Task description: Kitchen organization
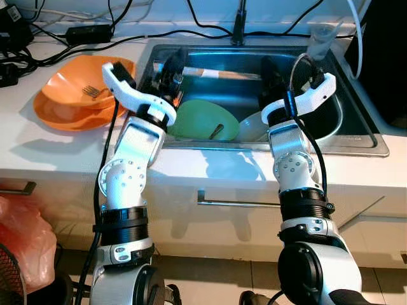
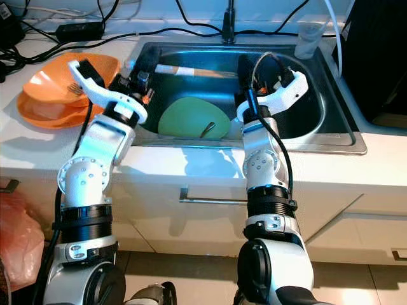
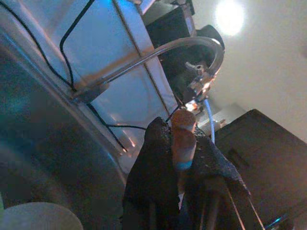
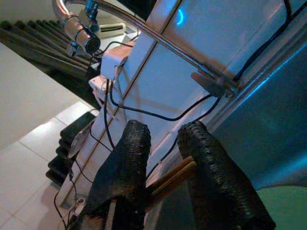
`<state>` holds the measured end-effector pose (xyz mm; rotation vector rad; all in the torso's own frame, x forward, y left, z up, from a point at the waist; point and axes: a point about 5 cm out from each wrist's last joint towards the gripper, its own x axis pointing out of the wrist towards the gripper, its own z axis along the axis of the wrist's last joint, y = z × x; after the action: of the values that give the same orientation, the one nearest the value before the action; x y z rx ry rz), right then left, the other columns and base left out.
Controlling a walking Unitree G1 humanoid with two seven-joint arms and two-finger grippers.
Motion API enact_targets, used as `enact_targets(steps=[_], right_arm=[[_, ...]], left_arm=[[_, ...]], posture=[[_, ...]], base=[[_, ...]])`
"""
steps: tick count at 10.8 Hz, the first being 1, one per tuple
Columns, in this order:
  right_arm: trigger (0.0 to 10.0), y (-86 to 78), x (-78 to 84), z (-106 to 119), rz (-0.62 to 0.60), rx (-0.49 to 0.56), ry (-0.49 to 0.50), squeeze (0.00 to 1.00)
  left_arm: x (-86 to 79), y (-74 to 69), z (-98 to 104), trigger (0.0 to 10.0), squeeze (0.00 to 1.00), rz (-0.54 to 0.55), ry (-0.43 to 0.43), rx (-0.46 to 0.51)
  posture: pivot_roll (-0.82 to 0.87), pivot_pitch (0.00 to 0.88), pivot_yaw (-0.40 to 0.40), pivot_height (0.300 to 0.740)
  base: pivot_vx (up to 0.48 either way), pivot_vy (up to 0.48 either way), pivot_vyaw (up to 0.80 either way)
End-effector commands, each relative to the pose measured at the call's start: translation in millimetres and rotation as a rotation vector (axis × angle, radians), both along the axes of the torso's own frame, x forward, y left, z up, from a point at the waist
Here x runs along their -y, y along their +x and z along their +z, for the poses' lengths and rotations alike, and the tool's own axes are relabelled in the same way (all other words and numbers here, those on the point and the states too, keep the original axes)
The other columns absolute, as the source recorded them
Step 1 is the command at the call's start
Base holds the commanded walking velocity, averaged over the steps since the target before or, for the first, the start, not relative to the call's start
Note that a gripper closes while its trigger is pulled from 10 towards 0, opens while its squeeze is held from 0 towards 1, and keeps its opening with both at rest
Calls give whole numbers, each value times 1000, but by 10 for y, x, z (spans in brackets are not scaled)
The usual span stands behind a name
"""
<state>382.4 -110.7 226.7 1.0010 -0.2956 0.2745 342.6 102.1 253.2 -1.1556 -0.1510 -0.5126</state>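
Left wrist view: wooden handle [image 3: 183,139] between fingers [image 3: 152,167].

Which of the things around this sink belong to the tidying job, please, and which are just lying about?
In the job:
- chopsticks, left end effector shut on one end, right end effector around the other
- green plate in the sink
- orange bowls with fork

Lying about:
- cables
- red bag
- faucet
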Motion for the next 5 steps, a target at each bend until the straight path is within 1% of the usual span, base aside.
enact_targets(steps=[1, 3, 4, 5], right_arm=[[0, 11, -124, 180, 36, 53, -19, 0], [0, 15, -118, 196, 34, 57, -20, 0], [0, 14, -119, 195, 33, 57, -21, 0], [0, 13, -120, 192, 33, 56, -21, 0]], left_arm=[[240, -27, -142, 0, 0, -89, 0, -69], [243, -20, -149, 0, 0, -90, 2, -75], [240, -17, -152, 2235, 0, -88, 6, -79], [237, -14, -155, 3333, 59, -91, 0, -83]], posture=[[3, 122, 74, 740], [3, 120, 73, 740], [3, 118, 73, 740], [2, 118, 73, 740]], base=[[0, 0, 0], [0, 0, 0], [0, 0, 0], [0, 0, 0]])
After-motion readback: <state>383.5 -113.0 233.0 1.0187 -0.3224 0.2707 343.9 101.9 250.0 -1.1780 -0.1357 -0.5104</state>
